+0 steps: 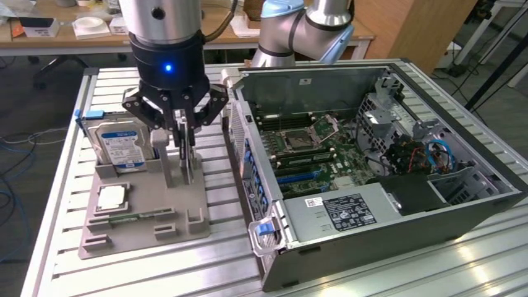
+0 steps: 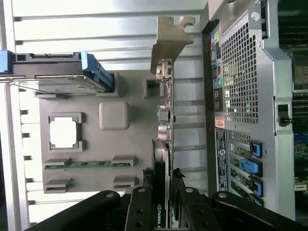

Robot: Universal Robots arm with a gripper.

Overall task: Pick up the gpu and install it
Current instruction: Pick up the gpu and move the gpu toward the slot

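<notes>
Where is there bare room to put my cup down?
Bare slats of the table lie between the grey tray and the near edge. Crowded: the narrow strip between tray and computer case, and around the hand on the gpu.

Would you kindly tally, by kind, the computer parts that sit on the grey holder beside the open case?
hard drive: 1
processor chip: 1
memory stick: 1
gpu: 1
Total: 4
</notes>
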